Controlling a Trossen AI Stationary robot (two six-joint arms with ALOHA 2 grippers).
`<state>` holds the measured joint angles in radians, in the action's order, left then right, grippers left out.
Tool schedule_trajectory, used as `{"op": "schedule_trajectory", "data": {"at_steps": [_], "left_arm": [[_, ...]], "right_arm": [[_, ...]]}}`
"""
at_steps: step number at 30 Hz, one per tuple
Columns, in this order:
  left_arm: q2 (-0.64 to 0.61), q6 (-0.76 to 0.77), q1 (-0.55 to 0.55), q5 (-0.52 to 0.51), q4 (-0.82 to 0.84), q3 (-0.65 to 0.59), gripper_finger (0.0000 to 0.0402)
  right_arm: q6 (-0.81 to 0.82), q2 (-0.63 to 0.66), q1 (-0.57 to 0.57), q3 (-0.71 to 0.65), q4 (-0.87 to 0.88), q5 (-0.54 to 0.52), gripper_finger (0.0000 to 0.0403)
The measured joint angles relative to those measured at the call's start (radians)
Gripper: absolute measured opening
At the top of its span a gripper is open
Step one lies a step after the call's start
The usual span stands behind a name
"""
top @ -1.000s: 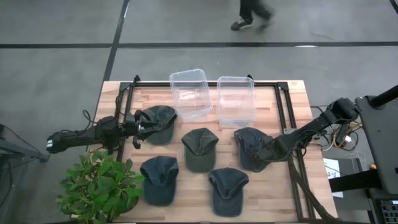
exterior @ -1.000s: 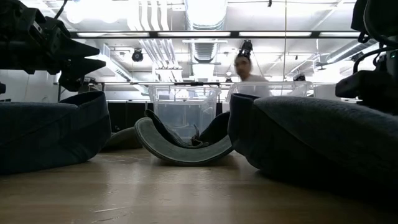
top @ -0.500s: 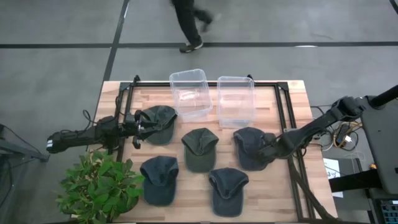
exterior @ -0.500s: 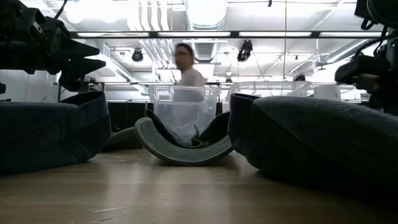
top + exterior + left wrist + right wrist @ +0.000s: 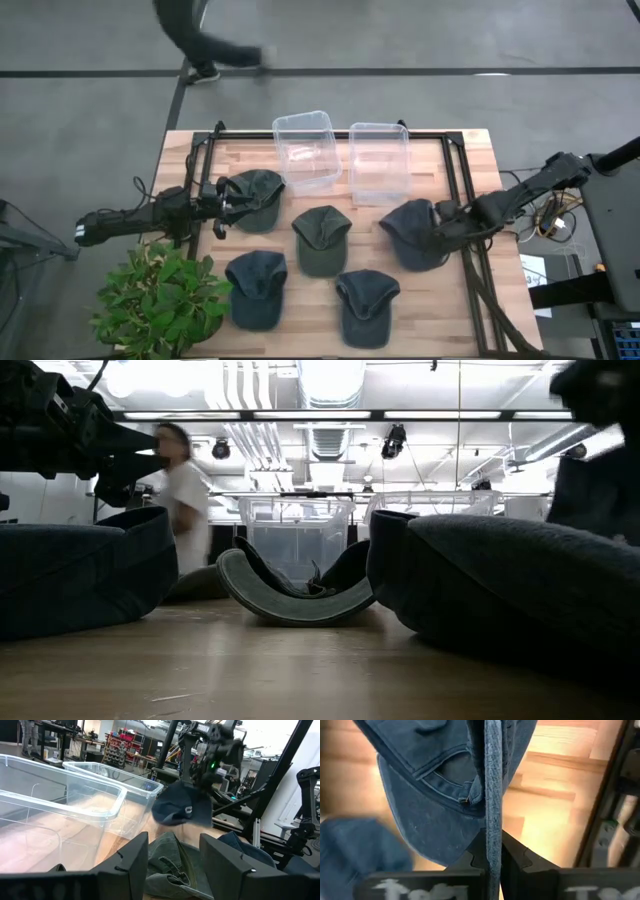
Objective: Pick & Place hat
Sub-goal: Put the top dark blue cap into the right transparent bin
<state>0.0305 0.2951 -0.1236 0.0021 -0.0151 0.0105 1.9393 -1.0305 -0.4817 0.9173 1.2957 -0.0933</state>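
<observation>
Several denim hats lie on the wooden table. The blue hat at the right hangs from my right gripper, which is shut on it; the left wrist view shows this hat off the table. My left gripper stands open at the left edge of a green hat, and nothing lies between the fingers. They are held above the hat. My right gripper pinches an edge of the blue hat between its two fingers, on the hat's right side. The fingers come from the table's right, slanting down. The hat is lifted clear of the table, and its crown and back strap hang beyond the fingers.
Two clear plastic bins stand at the far side. A green hat and two blue hats lie toward the near edge. A potted plant stands at the near left. A person walks beyond the table.
My right gripper has shut on the blue hat's right edge, then risen and drawn back a little toward the table's right and far side. The hat has come up off the table with it. The person has crossed behind the table from right to left.
</observation>
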Motion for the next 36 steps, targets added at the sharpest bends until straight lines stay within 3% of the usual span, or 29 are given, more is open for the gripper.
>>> {"op": "schedule_trajectory", "data": {"at_steps": [7,13,25,36], "left_arm": [[0.0,0.0,0.0,0.0,0.0,0.0,0.017],[0.0,0.0,0.0,0.0,0.0,0.0,0.017],[0.0,0.0,0.0,0.0,0.0,0.0,0.017],[0.0,0.0,0.0,0.0,0.0,0.0,0.017]], "right_arm": [[-0.116,-0.072,-0.001,0.33,0.26,0.087,0.0013],[-0.218,-0.151,-0.001,0.543,0.276,0.086,0.0013],[-0.582,-0.278,-0.001,0.648,0.232,-0.134,0.0013],[-1.211,-0.249,-0.029,0.631,-0.149,-0.47,0.0013]]}}
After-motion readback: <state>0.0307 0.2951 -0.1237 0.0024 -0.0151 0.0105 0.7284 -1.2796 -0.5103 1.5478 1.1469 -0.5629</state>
